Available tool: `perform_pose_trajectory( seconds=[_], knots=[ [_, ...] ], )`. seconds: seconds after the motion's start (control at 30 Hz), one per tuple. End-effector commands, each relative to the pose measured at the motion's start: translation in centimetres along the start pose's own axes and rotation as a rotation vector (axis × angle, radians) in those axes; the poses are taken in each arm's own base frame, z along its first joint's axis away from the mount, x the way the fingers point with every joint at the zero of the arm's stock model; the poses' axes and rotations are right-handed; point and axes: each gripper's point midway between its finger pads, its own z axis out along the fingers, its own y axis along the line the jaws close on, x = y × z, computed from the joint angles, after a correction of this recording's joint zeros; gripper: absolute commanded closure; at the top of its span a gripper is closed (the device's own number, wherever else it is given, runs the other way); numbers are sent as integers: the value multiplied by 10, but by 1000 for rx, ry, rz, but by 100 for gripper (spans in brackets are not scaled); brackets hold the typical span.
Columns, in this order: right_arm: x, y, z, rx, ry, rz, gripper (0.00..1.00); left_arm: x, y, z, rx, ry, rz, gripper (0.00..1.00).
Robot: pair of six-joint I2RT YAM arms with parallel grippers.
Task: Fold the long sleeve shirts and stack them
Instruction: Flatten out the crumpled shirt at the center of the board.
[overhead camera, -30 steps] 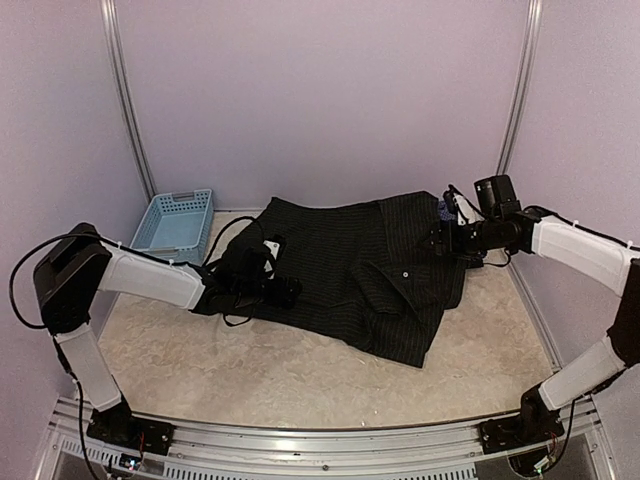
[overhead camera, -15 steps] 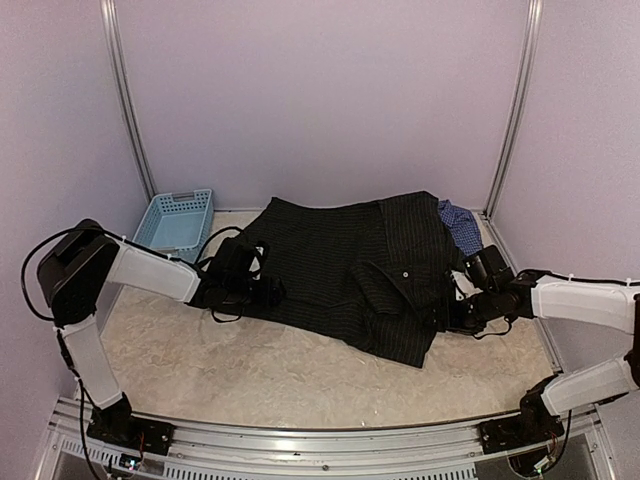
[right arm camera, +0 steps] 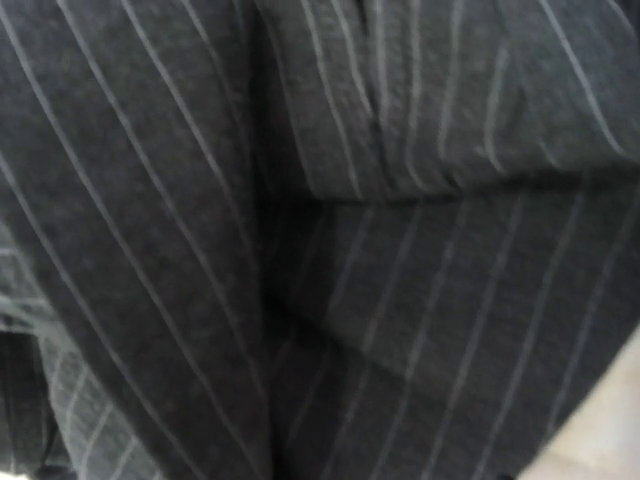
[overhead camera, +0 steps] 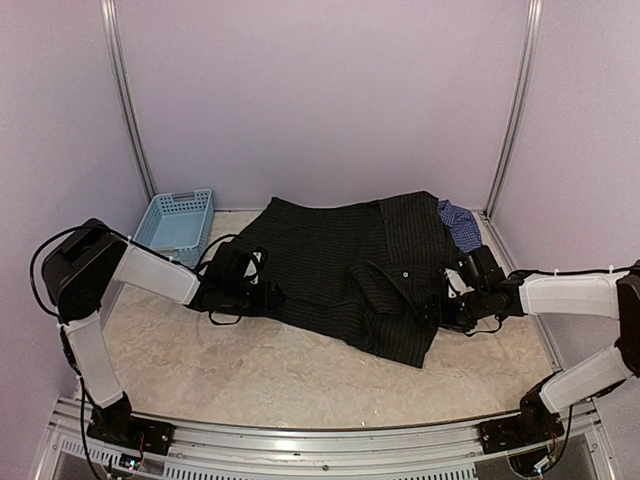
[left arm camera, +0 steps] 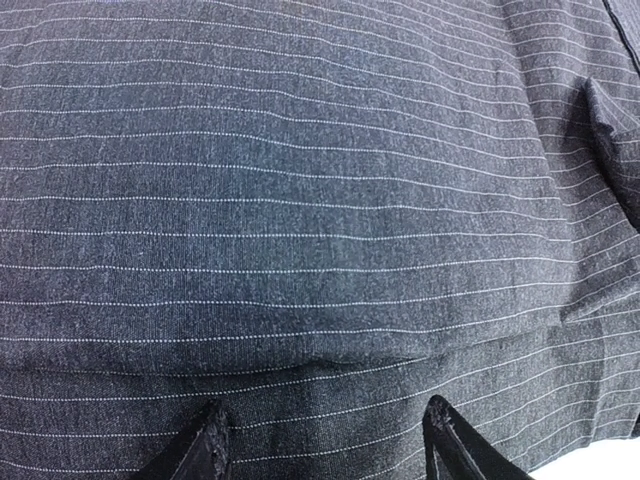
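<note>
L cam is showing L fingers [left arm camera: 207, 452] apart on black shirt [left arm camera: 300, 200]; R fingers [overhead camera: 447, 308] buried in cloth, can't tell. Only top is showing blue shirt [overhead camera: 460, 226], basket [overhead camera: 175, 222].

The black shirt [overhead camera: 340, 270], dark with fine pale pinstripes, lies spread flat but rumpled between my two sets of jaws. One end reaches my left gripper [overhead camera: 268, 297]. From that wrist the striped cloth fills everything ahead of my fingertips, with a soft fold running just beyond them. The near corner of its other end lies bunched at my right gripper [overhead camera: 440, 308], its creases pressed close to that wrist. A flap with a small pale button is folded across it towards my right jaws. The blue check shirt [overhead camera: 460, 225] peeks out from under the black one's far corner, beyond my right jaws.
</note>
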Motion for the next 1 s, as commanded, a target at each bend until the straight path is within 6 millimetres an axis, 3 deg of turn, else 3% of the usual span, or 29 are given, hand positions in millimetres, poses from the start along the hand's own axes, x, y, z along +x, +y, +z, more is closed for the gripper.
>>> perform_pose_trajectory(
  seconds=[0.0,0.33,0.67,0.97],
  knots=[
    [-16,19,1,-65,-32,-40,29,56,17,-3,-30,157,-53,39],
    [1,26,9,-148,24,-61,26,86,11,-47,-89,178,-59,39],
    [29,-1,9,-43,88,-4,20,109,-6,-75,-139,192,-36,39],
    [56,-21,3,22,137,63,19,121,-1,-86,-159,194,-43,38]
  ],
)
